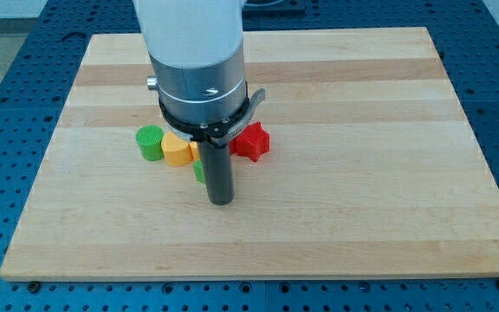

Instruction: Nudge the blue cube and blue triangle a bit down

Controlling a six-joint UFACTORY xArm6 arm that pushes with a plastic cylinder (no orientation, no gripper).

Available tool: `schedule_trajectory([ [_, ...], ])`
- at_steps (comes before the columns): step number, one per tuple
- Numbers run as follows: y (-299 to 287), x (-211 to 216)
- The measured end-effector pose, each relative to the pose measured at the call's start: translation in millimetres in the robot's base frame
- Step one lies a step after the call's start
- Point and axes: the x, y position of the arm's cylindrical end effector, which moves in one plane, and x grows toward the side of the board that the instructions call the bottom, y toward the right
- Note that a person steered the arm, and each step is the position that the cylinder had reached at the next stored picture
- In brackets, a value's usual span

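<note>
The wooden board (362, 217) lies on a blue perforated table (7, 52), and the arm's white and silver body (196, 61) hangs over the board's middle, nearer its top edge. Blocks observed, all near the board's centre: a red star-shaped block (253, 140) just right of the rod, a green cylinder (150, 143) touching a yellow block (177, 150) on the left, and a sliver of another green block (198, 171) against the rod. My tip (221, 202) carries no jaws, holds nothing, and rests below this cluster; the blue cube and blue triangle cannot be seen.
</note>
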Motion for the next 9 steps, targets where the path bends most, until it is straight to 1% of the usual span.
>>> schedule_trajectory([
  [3, 0, -18],
  [4, 1, -10],
  [5, 27, 1],
  [6, 83, -4],
  [7, 133, -32],
  [8, 152, -79],
  [9, 133, -131],
])
